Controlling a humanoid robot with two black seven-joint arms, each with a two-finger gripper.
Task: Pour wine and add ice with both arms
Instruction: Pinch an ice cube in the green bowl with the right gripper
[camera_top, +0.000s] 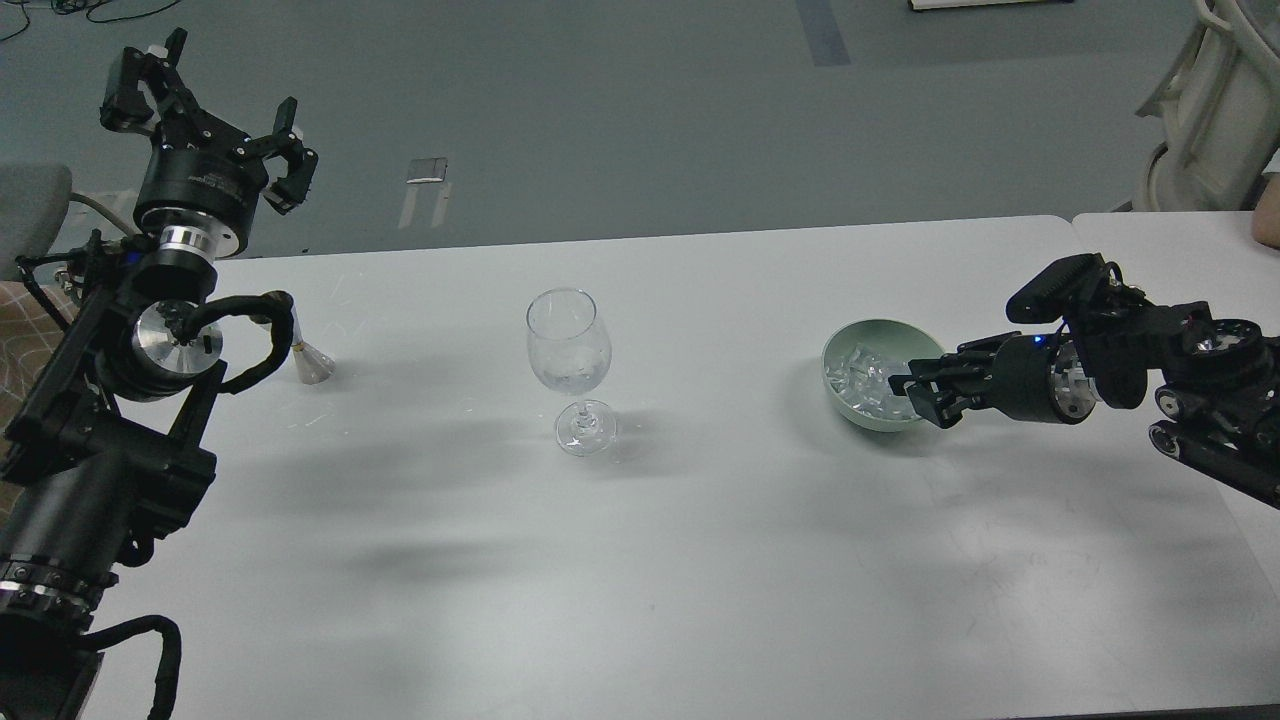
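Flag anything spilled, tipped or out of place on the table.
Nothing stands out. The wine glass stands upright mid-table, the ice sits inside the green bowl, and no spill shows on the table.

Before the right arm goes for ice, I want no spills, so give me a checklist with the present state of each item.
1. Wine glass upright on the table: ok.
2. Wine already in the glass: cannot tell; only a faint glint shows low in its bowl.
3. Ice present in the green bowl: ok, a glittering heap.
4. Right gripper at the bowl: ok, fingertips at its right rim.
5. Right gripper gripping an ice chunk: cannot tell; its fingers are dark and overlap the rim.
6. Left gripper clear of the glass: ok, raised far to the left, open and empty.
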